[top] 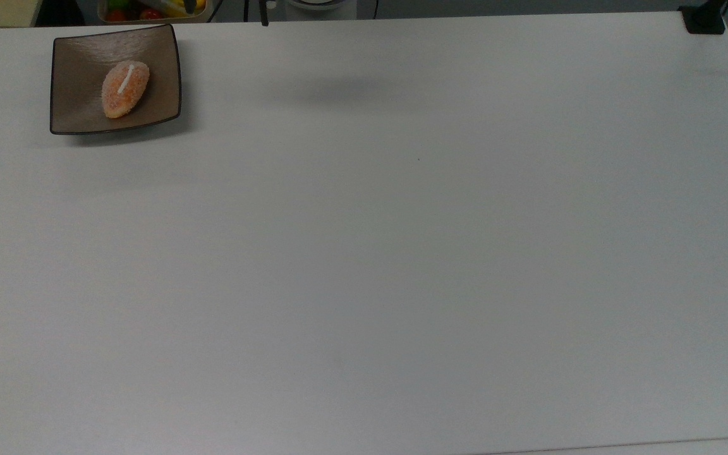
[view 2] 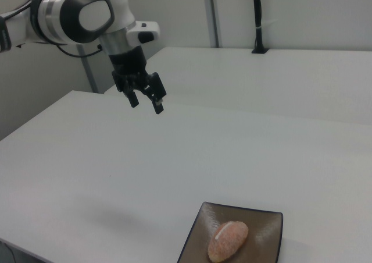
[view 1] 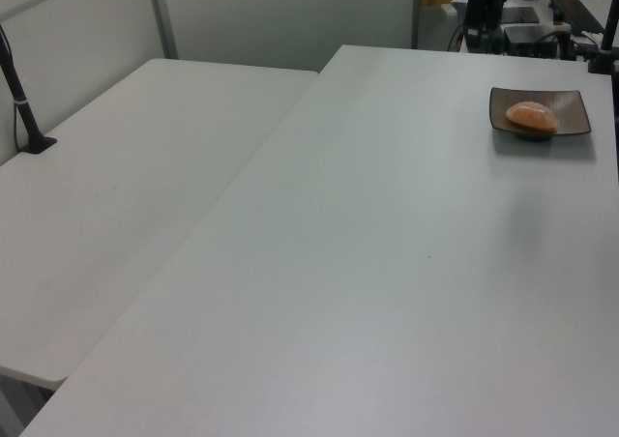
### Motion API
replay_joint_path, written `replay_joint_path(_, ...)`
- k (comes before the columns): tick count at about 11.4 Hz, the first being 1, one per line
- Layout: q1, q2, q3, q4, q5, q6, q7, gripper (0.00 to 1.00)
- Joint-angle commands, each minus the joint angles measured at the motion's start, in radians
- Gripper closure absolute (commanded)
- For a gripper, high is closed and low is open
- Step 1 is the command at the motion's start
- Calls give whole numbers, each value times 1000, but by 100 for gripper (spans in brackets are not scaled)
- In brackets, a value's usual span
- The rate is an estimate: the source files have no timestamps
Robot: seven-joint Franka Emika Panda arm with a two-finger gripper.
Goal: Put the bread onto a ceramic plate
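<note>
A: Item one, location?
B: The bread (top: 125, 89), lying on the ceramic plate (top: 79, 101), near the top view's upper left corner of the white worktop (top: 402, 253). White stripe up.

A: Item two, the hand?
B: The hand (view 2: 146, 102), raised above the worktop, well apart from the plate, fingers apart, holding nothing.

A: Other stock?
B: A container of coloured fruit (top: 149, 9) just beyond the plate at the worktop's far edge.
</note>
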Motion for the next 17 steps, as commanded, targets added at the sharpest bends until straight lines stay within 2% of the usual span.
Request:
replay_joint_path(1,7,24,31,9,-48,-12,42,0)
replay_joint_path(4,88,35,-19,5,-25,13,47,0)
replay_joint_path(6,94,41,-23,7,0,14,47,0)
replay_joint_path(8,149,53,-82,7,7,11,48,0)
replay_joint_path(9,166,56,-104,7,38,14,47,0)
replay_joint_path(17,163,61,-96,1,52,2,48,0)
